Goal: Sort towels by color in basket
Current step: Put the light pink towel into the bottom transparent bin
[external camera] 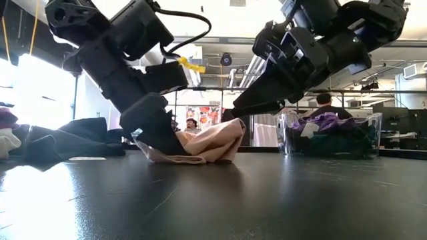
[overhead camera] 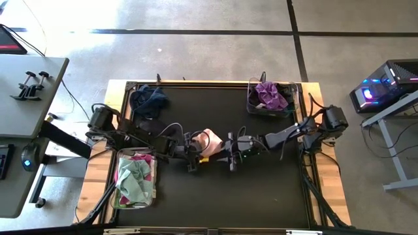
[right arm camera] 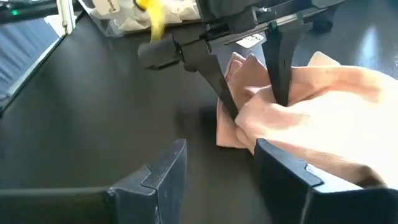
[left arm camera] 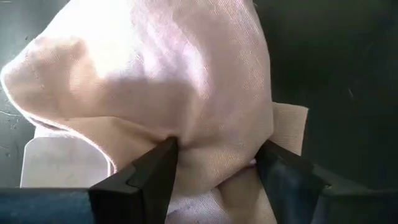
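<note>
A pink towel (overhead camera: 210, 141) lies bunched on the black mat at the table's middle, its underside on the mat (external camera: 200, 150). My left gripper (left arm camera: 214, 155) is open and slants down onto it from the table's left, a hump of cloth between its fingers. My right gripper (right arm camera: 217, 168) is open and comes from the table's right, with bare mat between its fingers and the towel beside one finger (right arm camera: 286, 180). A clear basket (overhead camera: 135, 179) at the near left holds teal and pink towels. Another basket (overhead camera: 271, 98) at the far right holds purple ones. Navy towels (overhead camera: 148, 99) lie piled at the far left. My left gripper stands open over the pink towel's bunched middle (left arm camera: 205, 124), slanting down from the table's left. One fingertip (left arm camera: 165, 152) digs into a fold and the other (left arm camera: 273, 162) stands against the hump's far side. The towel rests on the mat. My right gripper has one finger beside the towel's edge (right arm camera: 261, 134); I cannot tell whether it touches.
The black mat (overhead camera: 261, 189) is bare at the near right and near middle. A person shows beyond the table's far edge (external camera: 325, 103). A side table with clamps (overhead camera: 29, 85) stands off the table's left.
</note>
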### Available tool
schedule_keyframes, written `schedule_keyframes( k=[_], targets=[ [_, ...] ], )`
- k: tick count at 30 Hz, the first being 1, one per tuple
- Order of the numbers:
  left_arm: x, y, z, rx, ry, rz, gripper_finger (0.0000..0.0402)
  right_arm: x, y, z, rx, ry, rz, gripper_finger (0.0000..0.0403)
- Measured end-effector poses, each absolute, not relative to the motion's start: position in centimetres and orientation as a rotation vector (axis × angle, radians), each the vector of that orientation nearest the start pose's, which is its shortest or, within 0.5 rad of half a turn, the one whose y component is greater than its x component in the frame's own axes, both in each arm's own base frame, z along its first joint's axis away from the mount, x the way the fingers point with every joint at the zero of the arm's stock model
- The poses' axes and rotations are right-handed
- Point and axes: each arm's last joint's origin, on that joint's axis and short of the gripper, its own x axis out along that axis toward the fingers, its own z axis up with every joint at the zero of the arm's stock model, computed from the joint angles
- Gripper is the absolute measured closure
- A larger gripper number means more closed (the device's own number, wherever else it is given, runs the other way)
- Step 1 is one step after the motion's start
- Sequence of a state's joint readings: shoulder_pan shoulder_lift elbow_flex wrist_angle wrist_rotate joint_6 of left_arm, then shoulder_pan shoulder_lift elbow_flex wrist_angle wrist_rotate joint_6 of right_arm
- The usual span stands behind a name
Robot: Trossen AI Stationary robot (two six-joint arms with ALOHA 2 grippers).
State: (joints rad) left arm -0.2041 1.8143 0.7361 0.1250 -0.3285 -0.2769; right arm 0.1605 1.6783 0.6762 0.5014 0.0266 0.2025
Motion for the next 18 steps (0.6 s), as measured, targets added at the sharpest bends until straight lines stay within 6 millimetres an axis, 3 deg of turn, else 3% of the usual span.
schedule_keyframes(
  k=[5, 11, 15, 18],
  targets=[
    [30.0, -6.5, 9.1, -0.035, 0.901, 0.254, 0.0255, 31.1, 5.9, 14.6, 0.157, 0.490, 0.050, 0.0225],
    [29.0, -7.8, 9.6, -0.024, 0.938, 0.226, 0.0383, 31.1, 6.7, 14.9, 0.144, 0.455, 0.034, 0.0225],
    [28.0, -8.7, 12.1, 0.014, 0.961, 0.193, 0.0383, 31.1, 6.8, 14.9, 0.139, 0.447, 0.023, 0.0225],
    [27.6, -9.3, 16.2, 0.095, 0.930, 0.197, 0.0391, 31.1, 6.8, 14.9, 0.139, 0.446, 0.023, 0.0225]
  ],
)
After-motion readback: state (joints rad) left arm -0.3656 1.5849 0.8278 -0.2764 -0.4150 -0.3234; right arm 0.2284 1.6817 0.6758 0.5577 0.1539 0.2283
